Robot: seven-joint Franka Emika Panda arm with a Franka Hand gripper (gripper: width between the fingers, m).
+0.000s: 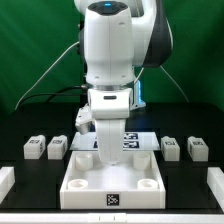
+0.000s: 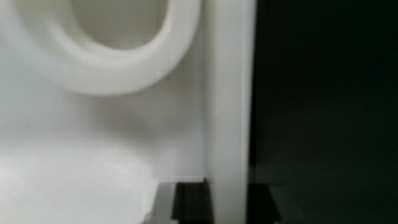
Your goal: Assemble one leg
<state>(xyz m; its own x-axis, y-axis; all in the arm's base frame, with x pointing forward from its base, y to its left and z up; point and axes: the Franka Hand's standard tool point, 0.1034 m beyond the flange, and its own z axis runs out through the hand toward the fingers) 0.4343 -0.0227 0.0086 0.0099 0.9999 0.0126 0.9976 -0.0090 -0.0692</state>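
Observation:
The large white square tray-like piece (image 1: 85, 200) lies at the front middle of the table, with round sockets in its corners. My gripper (image 1: 105, 157) reaches down at the middle of its back wall. In the wrist view my gripper (image 2: 230, 196) has a dark finger (image 2: 192, 205) on each side of the tray's thin upright wall (image 2: 230, 100), both touching it. A round socket (image 2: 116, 45) lies close beside the wall. The legs lie loose on the table: two on the exterior view's left (image 1: 35, 148) (image 1: 57, 148) and two on its right (image 1: 171, 148) (image 1: 197, 150).
The marker board (image 1: 135, 140) lies flat behind the tray, partly hidden by my arm. White pieces show at the lower left (image 1: 5, 180) and lower right (image 1: 216, 180) edges of the exterior view. A green curtain hangs behind the black table.

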